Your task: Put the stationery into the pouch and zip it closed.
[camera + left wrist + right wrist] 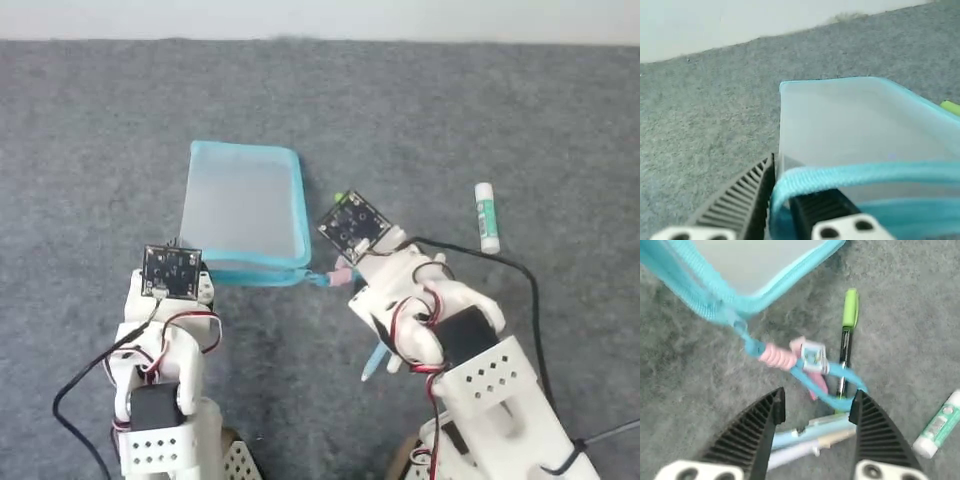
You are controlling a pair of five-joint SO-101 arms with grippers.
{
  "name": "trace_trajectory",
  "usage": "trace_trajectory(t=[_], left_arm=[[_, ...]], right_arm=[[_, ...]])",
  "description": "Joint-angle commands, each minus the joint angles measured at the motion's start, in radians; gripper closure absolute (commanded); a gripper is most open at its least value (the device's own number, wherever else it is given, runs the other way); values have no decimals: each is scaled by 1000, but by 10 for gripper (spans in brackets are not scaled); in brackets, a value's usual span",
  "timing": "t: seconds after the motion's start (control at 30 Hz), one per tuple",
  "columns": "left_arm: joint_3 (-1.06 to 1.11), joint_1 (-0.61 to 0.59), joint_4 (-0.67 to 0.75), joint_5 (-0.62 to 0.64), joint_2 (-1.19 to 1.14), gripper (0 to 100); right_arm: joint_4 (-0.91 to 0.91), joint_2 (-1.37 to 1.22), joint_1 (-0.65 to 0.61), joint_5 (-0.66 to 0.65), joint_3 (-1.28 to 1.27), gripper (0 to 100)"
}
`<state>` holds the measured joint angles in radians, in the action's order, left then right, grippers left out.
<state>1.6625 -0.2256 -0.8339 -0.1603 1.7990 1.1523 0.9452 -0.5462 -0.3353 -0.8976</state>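
A translucent pouch (245,210) with teal edging lies flat in the middle of the carpet. My left gripper (785,200) is shut on the teal edge of the pouch (860,130) at its near left corner, below the wrist camera (172,270). My right gripper (817,402) stands open just short of the zipper pull (805,362), a pink charm on a blue cord loop off the near right corner (338,276). A green marker (847,332) lies beyond the pull. Pale blue pens (810,435) lie under the open fingers. A glue stick (487,217) lies to the right.
Grey carpet (90,150) covers the whole work area up to a pale wall at the back. One pale blue pen (377,362) pokes out beneath the right arm. A black cable (520,275) loops beside that arm.
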Motion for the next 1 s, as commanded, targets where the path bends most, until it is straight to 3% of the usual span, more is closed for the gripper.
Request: trace_trajectory(t=[0.0,0.17,0.43,0.8,0.97], left_arm=[[-2,-5,37,12,17,988],[-1,-5,37,11,17,988],[-2,-5,32,17,17,988],[1,-6,32,14,17,988],[1,-6,32,12,17,988]], right_arm=[[170,44,44,-5,169,792],[309,33,180,-12,319,792],[300,-25,361,-14,250,793],[174,-518,596,14,374,791],[77,-704,627,-28,489,791]])
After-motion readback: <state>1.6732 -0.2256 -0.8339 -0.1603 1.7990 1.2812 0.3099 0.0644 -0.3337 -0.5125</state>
